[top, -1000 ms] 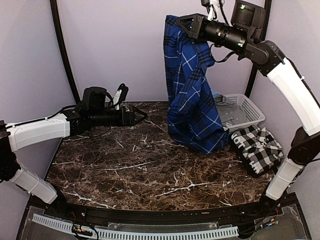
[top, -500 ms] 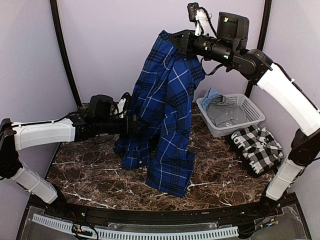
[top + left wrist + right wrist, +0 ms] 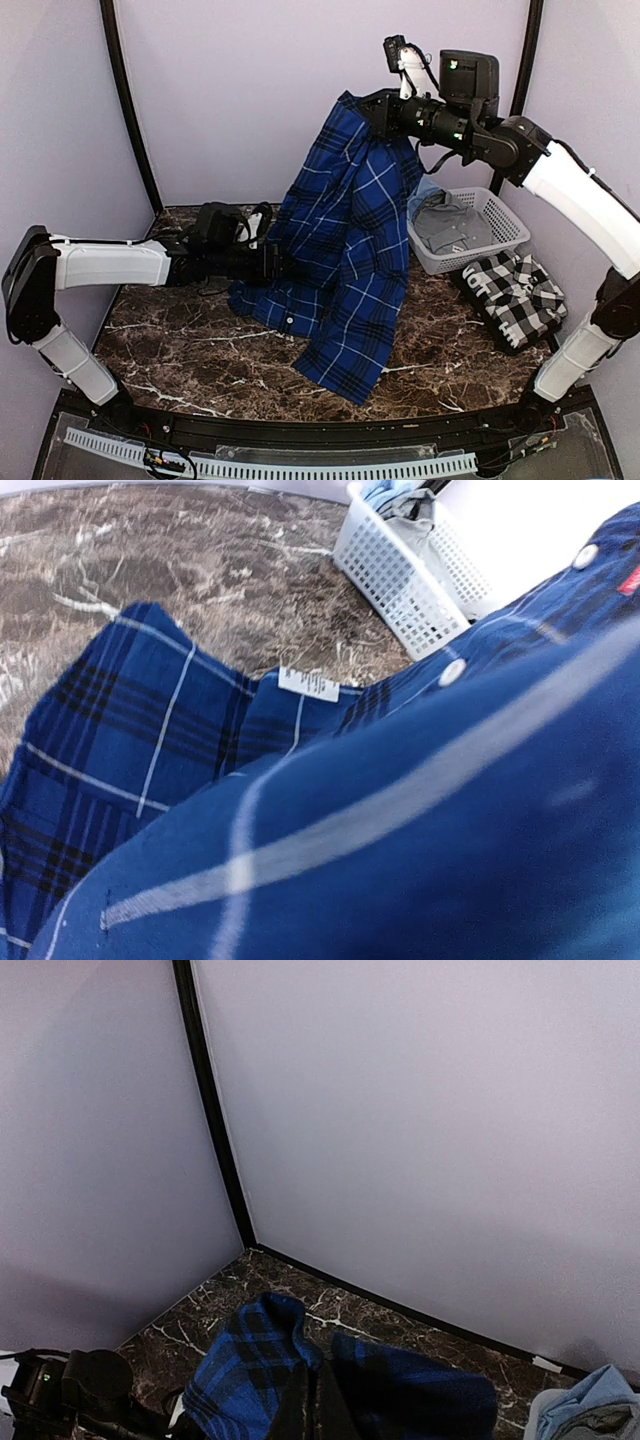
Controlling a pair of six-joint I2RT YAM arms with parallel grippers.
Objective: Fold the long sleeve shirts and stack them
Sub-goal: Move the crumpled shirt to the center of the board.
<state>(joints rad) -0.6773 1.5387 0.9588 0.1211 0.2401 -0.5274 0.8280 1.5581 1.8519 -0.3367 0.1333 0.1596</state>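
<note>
The royal blue plaid shirt [image 3: 345,250] hangs from my right gripper [image 3: 368,103], high over the back of the table, and its lower part trails onto the marble. In the right wrist view my right gripper [image 3: 318,1410] is shut on the bunched blue cloth [image 3: 250,1360]. My left gripper [image 3: 285,265] reaches into the hanging shirt low down, with its fingers buried in the cloth. In the left wrist view blue plaid [image 3: 200,730] fills the lower part of the frame and hides the jaws. The black-and-white check shirt [image 3: 515,295] lies folded at the right edge.
A white basket [image 3: 500,235] holding grey and light blue clothes stands at the back right, just behind the check shirt. It also shows in the left wrist view [image 3: 400,580]. Walls close off the back and both sides.
My right gripper lowered the blue shirt. My left arm moved down and is now in the hanging shirt. The shirt's lower part now spreads on the table.
</note>
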